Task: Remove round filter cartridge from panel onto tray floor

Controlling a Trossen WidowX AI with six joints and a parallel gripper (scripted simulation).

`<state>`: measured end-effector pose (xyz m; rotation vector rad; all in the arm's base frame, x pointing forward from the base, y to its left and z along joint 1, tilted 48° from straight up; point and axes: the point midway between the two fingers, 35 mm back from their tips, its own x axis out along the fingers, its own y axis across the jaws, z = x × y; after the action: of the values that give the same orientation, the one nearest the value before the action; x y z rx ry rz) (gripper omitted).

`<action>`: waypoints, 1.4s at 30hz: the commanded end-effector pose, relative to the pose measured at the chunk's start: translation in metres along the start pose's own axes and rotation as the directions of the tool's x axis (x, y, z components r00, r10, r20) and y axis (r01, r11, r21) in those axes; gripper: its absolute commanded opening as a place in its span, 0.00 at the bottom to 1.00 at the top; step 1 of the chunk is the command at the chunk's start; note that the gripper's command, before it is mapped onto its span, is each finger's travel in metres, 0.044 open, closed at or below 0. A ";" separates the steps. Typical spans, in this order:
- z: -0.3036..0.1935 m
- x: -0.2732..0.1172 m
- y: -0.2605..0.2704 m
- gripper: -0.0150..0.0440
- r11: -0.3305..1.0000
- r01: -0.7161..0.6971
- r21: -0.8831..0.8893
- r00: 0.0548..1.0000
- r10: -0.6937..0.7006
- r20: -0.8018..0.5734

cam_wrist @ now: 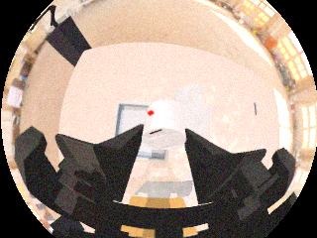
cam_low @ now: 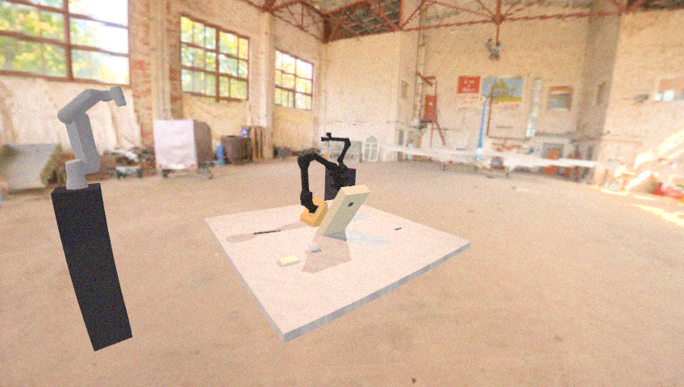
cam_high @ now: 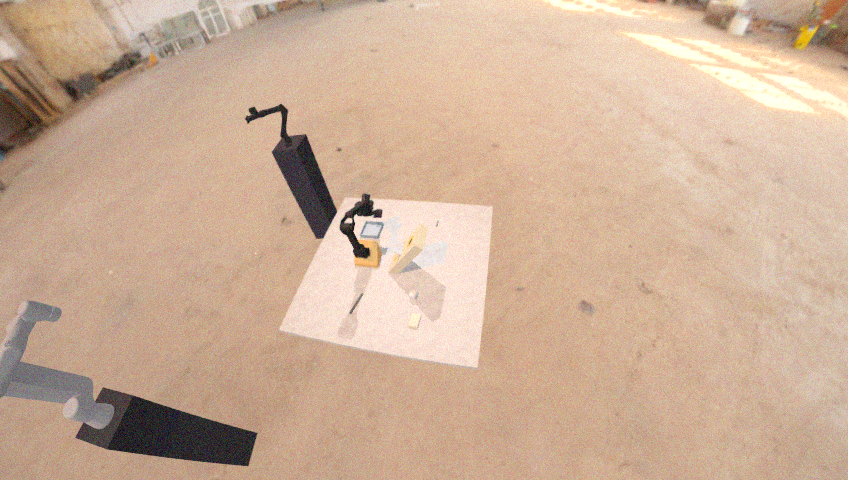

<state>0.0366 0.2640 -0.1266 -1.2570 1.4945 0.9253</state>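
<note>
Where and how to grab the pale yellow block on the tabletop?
Grip the pale yellow block across its narrow width, midway along, likely from straight above: it lies flat, is longer than wide, and its long sides look free.

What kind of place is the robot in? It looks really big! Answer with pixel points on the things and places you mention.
It looks like an old factory hall or workshop, maybe. You can see tall windows with many small panes (cam_low: 214, 64), reddish metal beams under the roof (cam_low: 456, 19) and worn, pale brick walls (cam_low: 362, 81).
</note>
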 end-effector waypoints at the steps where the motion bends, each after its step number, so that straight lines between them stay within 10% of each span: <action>1: -0.016 0.019 0.025 0.25 0.994 -0.055 -0.096 0.998 0.055 -0.006; 30: -0.073 0.100 0.046 0.25 0.977 -0.108 -0.182 0.994 0.106 -0.020; 42: -0.072 0.096 0.045 0.79 0.977 -0.105 -0.183 0.994 0.101 -0.031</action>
<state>-0.0239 0.1786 -0.2008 -1.3335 1.5279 1.1453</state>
